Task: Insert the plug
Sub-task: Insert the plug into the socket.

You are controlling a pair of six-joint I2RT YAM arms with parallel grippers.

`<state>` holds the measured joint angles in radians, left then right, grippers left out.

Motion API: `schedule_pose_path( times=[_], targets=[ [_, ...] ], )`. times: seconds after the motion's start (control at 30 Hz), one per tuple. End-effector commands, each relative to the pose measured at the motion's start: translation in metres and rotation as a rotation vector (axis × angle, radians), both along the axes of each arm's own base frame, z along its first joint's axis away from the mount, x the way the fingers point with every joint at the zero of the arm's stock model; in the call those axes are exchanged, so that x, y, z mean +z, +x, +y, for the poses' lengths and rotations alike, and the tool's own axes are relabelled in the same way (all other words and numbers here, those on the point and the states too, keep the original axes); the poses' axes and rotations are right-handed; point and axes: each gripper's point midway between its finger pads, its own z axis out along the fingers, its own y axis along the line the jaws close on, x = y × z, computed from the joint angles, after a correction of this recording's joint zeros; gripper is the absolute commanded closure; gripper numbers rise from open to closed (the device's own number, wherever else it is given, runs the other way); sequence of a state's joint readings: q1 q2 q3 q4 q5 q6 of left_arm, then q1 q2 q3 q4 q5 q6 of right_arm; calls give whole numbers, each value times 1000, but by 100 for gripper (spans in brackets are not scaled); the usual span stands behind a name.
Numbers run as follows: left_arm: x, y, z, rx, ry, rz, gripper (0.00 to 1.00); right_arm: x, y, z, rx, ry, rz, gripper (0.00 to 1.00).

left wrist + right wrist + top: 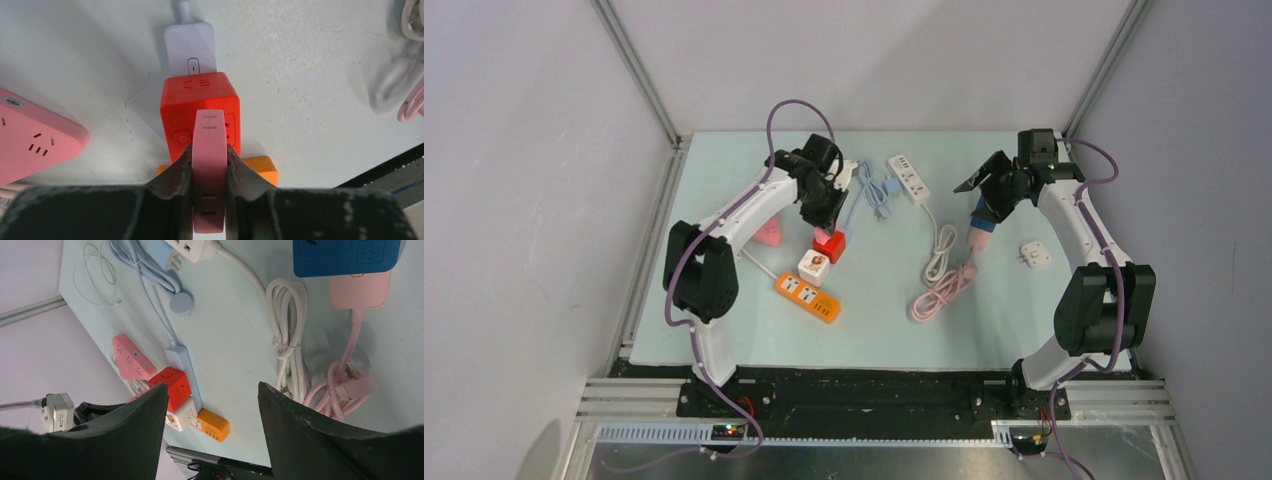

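Left arm (754,205) extended, jaws pinching plug (209,175)

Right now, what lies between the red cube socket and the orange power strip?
A white cube adapter sits between the red cube socket and the orange power strip; the top external view shows it.

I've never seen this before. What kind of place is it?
Probably a robot lab test booth: left arm and right arm bolted at the table edge, metal frame rails round plain walls, orange power strip and white power strip laid out.
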<state>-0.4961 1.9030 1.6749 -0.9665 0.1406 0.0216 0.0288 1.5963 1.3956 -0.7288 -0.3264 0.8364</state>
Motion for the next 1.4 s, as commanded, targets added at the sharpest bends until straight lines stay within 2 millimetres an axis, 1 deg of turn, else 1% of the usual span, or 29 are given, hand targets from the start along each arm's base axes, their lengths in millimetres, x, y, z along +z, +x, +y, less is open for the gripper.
schedule_pose_path(
  times=[0.0,0.1,0.17,0.27,0.6,0.83,0.93,0.97,1.0,1.03,1.07,1.1,1.13,1.17,1.2,1.23,1.27,1.3,1.33,1.37],
  targets=[
    [-16,-10,16,23,117,4,100,15,-4,-3,0,-3,-41,31],
    [-20,-11,16,22,139,-2,100,13,-6,-3,-1,-2,-34,31],
    [-22,-9,23,36,173,-14,100,12,-7,-3,-4,0,-31,31],
    [-27,-9,26,39,193,-10,100,10,-9,-4,-3,3,-23,30],
    [-46,-18,35,39,242,11,100,9,-14,-8,-8,-12,-21,30],
    [-52,-18,33,68,262,7,100,7,-17,-10,-9,-19,-10,29],
    [-47,-16,31,76,253,-4,100,8,-18,-11,-9,-27,-11,29],
    [-43,-15,30,81,246,-14,97,7,-19,-12,-13,-35,-9,28],
    [-36,-12,28,85,230,-29,92,8,-19,-13,-16,-38,-10,26],
    [-32,-11,26,85,221,-38,89,8,-20,-14,-16,-41,-8,23],
    [-23,-6,22,87,197,-58,83,9,-21,-14,-16,-41,-10,16],
    [-18,-5,19,88,182,-68,79,10,-22,-14,-18,-46,-9,11],
    [-7,-1,14,87,153,-88,68,11,-23,-15,-19,-50,-14,3],
    [-2,0,12,88,138,-97,61,12,-23,-16,-18,-56,-18,2],
    [9,3,7,89,109,-116,47,15,-24,-16,-19,-59,-29,1],
    [14,4,4,86,90,-123,39,18,-24,-22,-33,-61,-37,1],
    [26,7,0,82,64,-146,22,20,-23,-28,-50,-57,-41,1],
    [32,7,-3,70,44,-152,11,24,-23,-27,-46,-34,-47,1],
    [44,10,-5,66,23,-180,3,27,-22,-29,-52,-21,-57,1],
    [51,11,-6,60,13,-195,2,31,-22,-27,-44,2,-65,0]
  ],
)
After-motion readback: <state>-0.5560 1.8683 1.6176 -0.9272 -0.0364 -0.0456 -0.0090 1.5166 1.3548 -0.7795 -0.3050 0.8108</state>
